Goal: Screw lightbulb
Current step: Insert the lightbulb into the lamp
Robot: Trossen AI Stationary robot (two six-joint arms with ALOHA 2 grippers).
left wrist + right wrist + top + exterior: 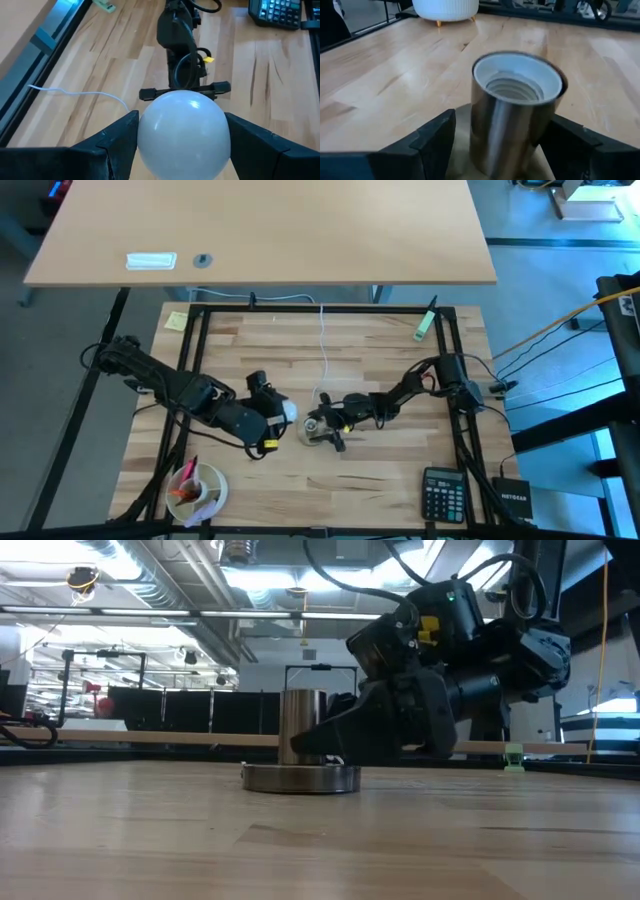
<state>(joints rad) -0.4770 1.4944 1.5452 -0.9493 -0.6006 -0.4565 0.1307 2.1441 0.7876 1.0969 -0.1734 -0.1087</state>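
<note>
- Lightbulb (pixel 184 132): clamped between the two fingers of the left gripper (pixel 281 413), lifted off the counter (pixel 390 480), globe toward the wrist camera; its screw base is hidden.
- Socket (pixel 512 122): upright on its round base, threaded mouth open upward, just beside the bulb on the right gripper's side.
- Right gripper (pixel 322 430): fingers straddle the socket barrel; firm pinch or not, I cannot tell.
- Judgement: the bulb must tip base-down over the upright socket, then lower along that vertical axis.

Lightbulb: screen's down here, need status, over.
Left gripper shut on lightbulb, beside the socket. Right gripper around the socket, which is empty. Nothing between bulb and socket.
</note>
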